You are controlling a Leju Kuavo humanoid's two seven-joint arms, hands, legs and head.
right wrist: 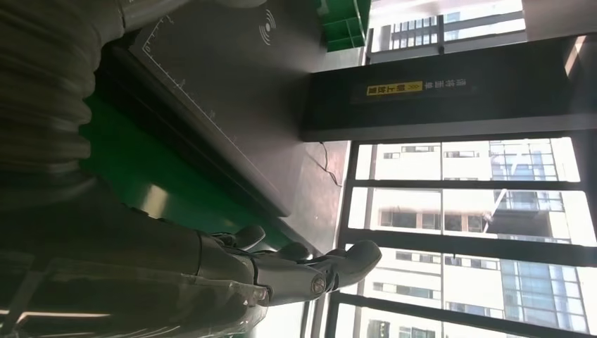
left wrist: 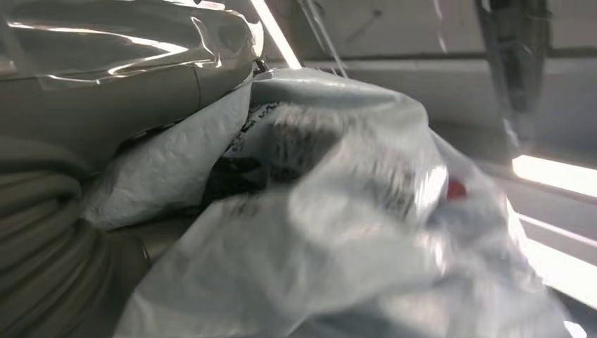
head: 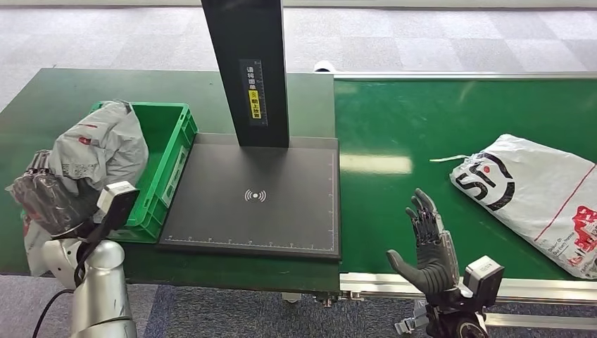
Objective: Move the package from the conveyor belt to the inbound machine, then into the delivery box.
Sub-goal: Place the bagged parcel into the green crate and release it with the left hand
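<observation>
- Head view: grey package [head: 98, 151] held up at the left edge of the green box [head: 169, 151], crumpled, partly over the box's left wall.
- Clamped on the package's lower left part: left hand [head: 46, 201], dark fingers wrapped in the plastic.
- Left wrist view: crumpled package [left wrist: 338, 232] right up against the camera, print blurred; left hand's ribbed cover [left wrist: 42, 232] at the edge.
- Just right of the box: black scan pad [head: 257, 201] with a wave mark at its middle, bare; black post [head: 250, 70] standing at its far edge, yellow label on it.
- Right of the pad: green belt [head: 422, 127], with a second white bag [head: 542, 193] lying flat near its right end, black and red print on top.
- Near the belt's front rail: right hand [head: 426, 243], raised, fingers apart, holding nothing, well apart from the white bag.
- Right wrist view: right hand's fingers [right wrist: 310, 271] stretched out and spread, pad [right wrist: 225, 91] and post [right wrist: 436, 88] beyond.
</observation>
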